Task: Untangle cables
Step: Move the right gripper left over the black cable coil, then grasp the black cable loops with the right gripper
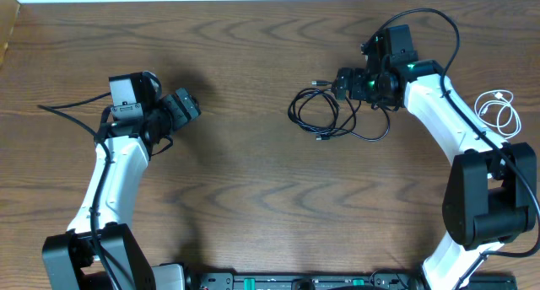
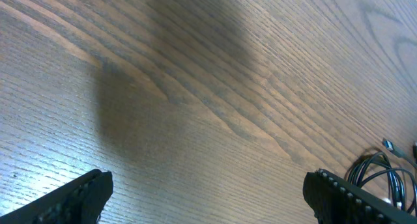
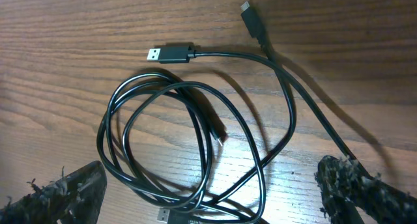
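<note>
My left jaws and right jaws stood open, the right above the looped black cables (image 3: 203,113) on the tabletop (image 1: 253,197), where pinching only the free USB plug (image 3: 168,53) seemed wisest.

Two black cables (image 1: 319,115), one white cable (image 1: 499,111), a left pincer (image 1: 187,105) plus a right pincer (image 1: 341,84), two in all.

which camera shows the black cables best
Right wrist view: the black cables fill the frame, loops, crossings and plugs all clear. Overhead shows them small, as a tangle. Left wrist catches only a few loops at its lower right edge.
</note>
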{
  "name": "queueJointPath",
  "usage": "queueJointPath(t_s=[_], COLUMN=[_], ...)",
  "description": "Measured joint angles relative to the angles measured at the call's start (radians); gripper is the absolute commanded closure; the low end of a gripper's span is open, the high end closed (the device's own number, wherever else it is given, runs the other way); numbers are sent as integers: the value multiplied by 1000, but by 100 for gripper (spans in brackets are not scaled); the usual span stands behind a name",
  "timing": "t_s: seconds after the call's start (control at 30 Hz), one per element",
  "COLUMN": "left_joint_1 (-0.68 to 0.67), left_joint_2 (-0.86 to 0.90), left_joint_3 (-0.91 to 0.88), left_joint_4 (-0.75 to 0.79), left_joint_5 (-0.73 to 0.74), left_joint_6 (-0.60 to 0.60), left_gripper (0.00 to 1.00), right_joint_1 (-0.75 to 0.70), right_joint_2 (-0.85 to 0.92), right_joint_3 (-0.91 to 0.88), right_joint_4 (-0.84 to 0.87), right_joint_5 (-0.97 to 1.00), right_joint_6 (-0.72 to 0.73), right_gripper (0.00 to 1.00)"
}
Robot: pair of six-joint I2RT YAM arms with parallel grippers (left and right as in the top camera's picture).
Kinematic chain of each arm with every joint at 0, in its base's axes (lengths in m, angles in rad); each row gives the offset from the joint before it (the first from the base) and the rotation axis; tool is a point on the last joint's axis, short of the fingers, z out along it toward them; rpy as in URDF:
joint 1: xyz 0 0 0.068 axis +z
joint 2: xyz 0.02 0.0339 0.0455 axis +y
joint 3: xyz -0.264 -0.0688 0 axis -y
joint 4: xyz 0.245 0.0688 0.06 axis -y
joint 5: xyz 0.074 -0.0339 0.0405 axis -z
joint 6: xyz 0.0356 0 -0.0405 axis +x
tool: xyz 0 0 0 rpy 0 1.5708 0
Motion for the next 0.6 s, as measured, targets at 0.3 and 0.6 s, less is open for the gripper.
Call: queueJointPath(t_s=[0.3, 0.6], left_joint_1=[0, 0], left_joint_2=[0, 0], left_joint_3=[0, 0], left_joint_4=[0, 0], left_joint_5=[0, 0], left_joint_6=[0, 0], left_gripper=[2, 2], right_joint_1=[17, 70], right_joint_2=[0, 0], right_joint_3=[0, -1], right_joint_4=[23, 37], right_joint_5=[2, 7], right_joint_6=[7, 14], right_gripper=[9, 84])
